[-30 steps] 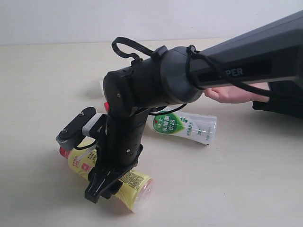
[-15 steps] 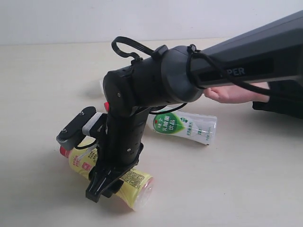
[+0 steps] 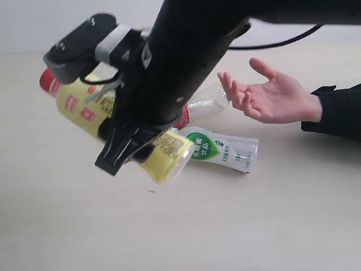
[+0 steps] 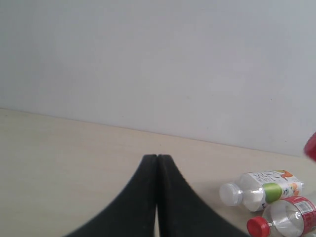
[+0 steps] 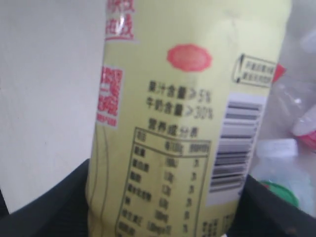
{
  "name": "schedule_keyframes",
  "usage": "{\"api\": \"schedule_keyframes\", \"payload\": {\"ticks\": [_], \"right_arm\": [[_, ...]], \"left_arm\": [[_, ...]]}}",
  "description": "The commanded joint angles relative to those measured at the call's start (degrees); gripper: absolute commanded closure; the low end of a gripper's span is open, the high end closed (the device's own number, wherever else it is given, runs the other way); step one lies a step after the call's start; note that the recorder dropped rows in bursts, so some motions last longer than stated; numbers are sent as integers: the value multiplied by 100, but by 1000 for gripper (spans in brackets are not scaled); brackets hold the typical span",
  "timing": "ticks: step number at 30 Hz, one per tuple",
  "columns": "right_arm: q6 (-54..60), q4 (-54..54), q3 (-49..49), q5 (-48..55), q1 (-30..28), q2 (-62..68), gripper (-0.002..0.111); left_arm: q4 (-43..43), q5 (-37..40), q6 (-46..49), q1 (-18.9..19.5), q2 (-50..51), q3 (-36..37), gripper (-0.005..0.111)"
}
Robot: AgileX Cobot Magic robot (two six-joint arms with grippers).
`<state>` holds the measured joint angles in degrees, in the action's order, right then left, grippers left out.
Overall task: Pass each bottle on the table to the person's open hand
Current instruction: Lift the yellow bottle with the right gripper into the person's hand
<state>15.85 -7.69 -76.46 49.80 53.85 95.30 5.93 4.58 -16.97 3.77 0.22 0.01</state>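
Observation:
My right gripper (image 3: 131, 148) is shut on the yellow-label bottle (image 3: 79, 110), holding it tilted in the air above the table (image 3: 169, 226), red cap up at the left. In the right wrist view the yellow-label bottle (image 5: 187, 123) fills the space between the black fingers (image 5: 44, 207). The green-and-white bottle (image 3: 223, 149) lies on its side on the table. Behind it lies the clear red-label bottle (image 3: 206, 101). The person's open hand (image 3: 268, 96) waits palm up at the right. My left gripper (image 4: 157, 158) is shut and empty; nearby lie the fruit-print bottle (image 4: 261, 185) and the red-cap clear bottle (image 4: 284, 222).
The person's black sleeve (image 3: 335, 113) rests on the table at the right edge. A pale wall (image 4: 158, 59) runs behind the table. The right arm's body (image 3: 186, 51) hides the table's back middle in the exterior view, including the fruit-print bottle.
My right gripper has lifted the yellow-label bottle off the table, up and back. The arm no longer covers the person's hand, which now shows open, palm up.

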Motion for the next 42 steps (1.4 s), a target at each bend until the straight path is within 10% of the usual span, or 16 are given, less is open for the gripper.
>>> {"api": "schedule_keyframes", "payload": {"ticks": [1, 18, 42], "right_arm": [[-745, 811, 2, 379, -442, -747, 108], [-1084, 526, 2, 1143, -3866, -655, 108], [55, -849, 2, 588, -3984, 1056, 108]], "left_arm": [[-33, -11, 30, 21, -22, -1, 106], [-33, -11, 30, 21, -22, -1, 106], [-33, -11, 30, 21, -22, -1, 106]]}}
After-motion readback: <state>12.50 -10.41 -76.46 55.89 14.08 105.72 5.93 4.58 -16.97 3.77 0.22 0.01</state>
